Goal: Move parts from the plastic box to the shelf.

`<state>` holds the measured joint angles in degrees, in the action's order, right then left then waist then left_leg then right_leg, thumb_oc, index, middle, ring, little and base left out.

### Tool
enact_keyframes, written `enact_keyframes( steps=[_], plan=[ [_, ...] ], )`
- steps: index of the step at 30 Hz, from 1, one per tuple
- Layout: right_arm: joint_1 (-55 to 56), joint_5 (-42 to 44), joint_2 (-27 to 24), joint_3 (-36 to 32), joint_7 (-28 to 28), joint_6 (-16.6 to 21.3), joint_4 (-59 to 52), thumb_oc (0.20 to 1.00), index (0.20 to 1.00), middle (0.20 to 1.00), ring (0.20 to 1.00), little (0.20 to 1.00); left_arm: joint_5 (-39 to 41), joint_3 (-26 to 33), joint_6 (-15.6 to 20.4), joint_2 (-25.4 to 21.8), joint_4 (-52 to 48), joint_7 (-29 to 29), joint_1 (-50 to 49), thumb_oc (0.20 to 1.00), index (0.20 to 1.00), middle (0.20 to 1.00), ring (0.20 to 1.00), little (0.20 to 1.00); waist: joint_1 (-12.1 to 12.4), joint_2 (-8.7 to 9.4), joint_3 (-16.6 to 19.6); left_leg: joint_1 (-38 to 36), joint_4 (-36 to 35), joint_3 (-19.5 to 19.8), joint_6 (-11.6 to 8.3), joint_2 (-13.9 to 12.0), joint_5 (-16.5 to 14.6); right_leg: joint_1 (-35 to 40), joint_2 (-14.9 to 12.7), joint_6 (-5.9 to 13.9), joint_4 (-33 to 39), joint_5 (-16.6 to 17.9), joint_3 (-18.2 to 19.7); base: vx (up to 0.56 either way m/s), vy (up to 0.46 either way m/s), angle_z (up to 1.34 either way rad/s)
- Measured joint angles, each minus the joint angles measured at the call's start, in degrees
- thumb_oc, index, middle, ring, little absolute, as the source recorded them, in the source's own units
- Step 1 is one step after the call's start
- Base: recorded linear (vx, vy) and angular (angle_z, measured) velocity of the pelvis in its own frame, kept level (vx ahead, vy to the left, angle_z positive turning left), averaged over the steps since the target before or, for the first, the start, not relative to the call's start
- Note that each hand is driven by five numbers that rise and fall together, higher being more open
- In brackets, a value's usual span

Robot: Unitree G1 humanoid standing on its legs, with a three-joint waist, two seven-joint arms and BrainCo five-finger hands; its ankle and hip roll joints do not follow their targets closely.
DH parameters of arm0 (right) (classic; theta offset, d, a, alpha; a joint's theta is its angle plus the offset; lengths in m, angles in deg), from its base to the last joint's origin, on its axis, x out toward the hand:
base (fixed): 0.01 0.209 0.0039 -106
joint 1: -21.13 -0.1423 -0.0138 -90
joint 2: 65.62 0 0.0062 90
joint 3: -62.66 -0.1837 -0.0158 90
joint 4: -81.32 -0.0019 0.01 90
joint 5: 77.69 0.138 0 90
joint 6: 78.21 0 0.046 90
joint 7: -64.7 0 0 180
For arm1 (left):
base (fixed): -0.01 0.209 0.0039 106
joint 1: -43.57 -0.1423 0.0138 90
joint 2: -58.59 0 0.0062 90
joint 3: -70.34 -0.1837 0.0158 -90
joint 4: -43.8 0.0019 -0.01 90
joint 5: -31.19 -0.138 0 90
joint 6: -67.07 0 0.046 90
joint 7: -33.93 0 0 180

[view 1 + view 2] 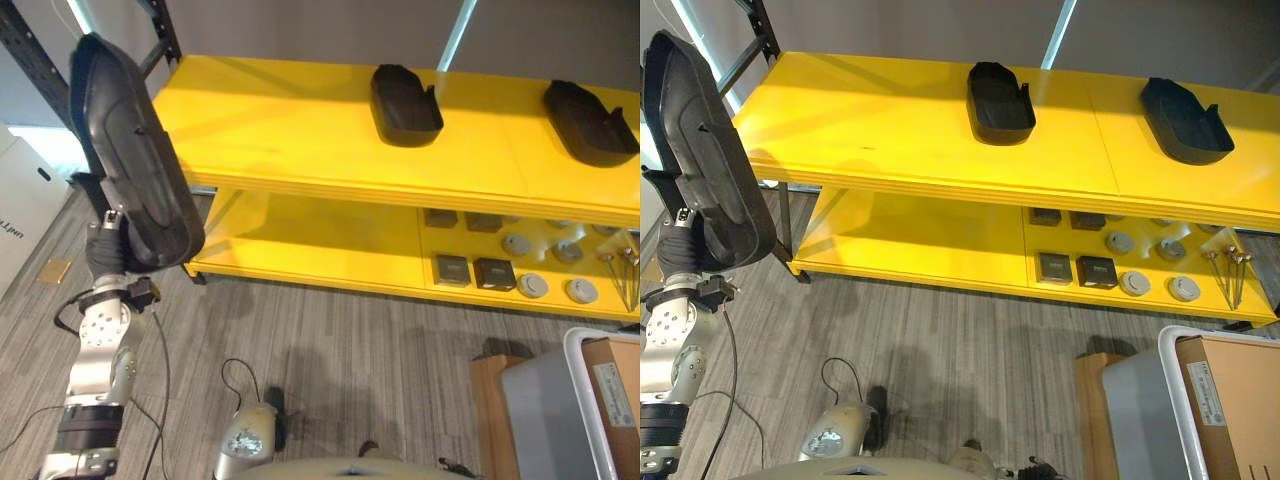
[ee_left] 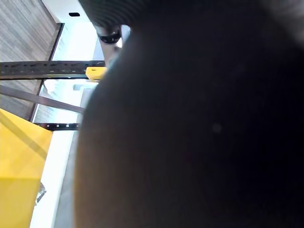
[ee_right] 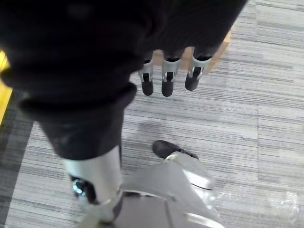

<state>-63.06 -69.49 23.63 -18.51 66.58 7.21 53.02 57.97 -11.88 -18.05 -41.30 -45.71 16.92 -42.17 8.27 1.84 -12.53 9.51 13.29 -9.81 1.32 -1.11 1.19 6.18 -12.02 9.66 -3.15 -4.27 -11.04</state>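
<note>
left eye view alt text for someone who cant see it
The robot's raised left arm holds a large black moulded part up beside a yellow shelf. Two similar black parts lie on its top level, small parts on the lower one.

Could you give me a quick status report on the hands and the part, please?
Left robot hand raised, carrying black part beside the shelf; its fingers hidden. Right robot hand empty, fingers relaxed. Two parts already on top.

Workshop or storeroom; yellow shelf [image 1: 300,140], small parts [image 1: 470,270], carpet floor [image 1: 330,350]
</note>
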Motion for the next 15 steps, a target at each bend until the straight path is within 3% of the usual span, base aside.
enact_keyframes(
  steps=[2,7,9,15],
  plan=[
    [-0.71,1.62,0.27,-0.01,-0.20,0.44,0.04,1.000,1.000,1.000,1.000,1.000,0.00,-0.06,0.05,0.01,-0.11,0.01,-0.56,0.200,0.200,0.200,0.200,0.200,0.07,-0.02,0.01,-0.41,-3.80,0.67,-1.16,-1.08,2.97,-0.40,1.55,-0.88,0.95,0.63,-0.56,-0.15,-0.109,0.06],
    [-0.24,3.37,0.23,-0.02,-0.65,0.75,0.05,1.000,1.000,1.000,1.000,1.000,0.00,-0.05,0.12,0.09,-0.10,0.22,-2.28,0.200,0.200,0.200,0.200,0.200,0.16,-0.18,0.03,-0.34,-6.77,2.13,-3.46,-2.51,4.84,-1.48,3.67,-2.28,1.76,0.59,-0.86,-0.09,-0.071,0.05],
    [0.16,5.43,0.16,-0.25,-1.76,1.01,0.02,1.000,1.000,1.000,1.000,1.000,0.00,-0.04,0.13,0.13,-0.10,0.52,-3.01,0.200,0.200,0.200,0.200,0.200,0.15,-0.32,0.05,-0.33,-7.94,2.25,-3.39,-2.80,5.82,-1.92,4.12,-3.01,1.80,1.00,-0.94,-0.02,-0.032,0.01],
    [0.66,5.23,0.33,-0.34,-5.37,3.25,-0.48,1.000,1.000,1.000,1.000,1.000,-0.02,0.01,0.27,0.13,-0.10,1.85,-3.33,0.200,0.200,0.200,0.200,0.200,-0.39,-0.37,0.06,-1.22,-9.63,2.25,-2.55,-2.39,7.08,-0.97,4.00,-2.52,2.05,1.51,-2.02,0.01,-0.012,0.05]
  ],
)
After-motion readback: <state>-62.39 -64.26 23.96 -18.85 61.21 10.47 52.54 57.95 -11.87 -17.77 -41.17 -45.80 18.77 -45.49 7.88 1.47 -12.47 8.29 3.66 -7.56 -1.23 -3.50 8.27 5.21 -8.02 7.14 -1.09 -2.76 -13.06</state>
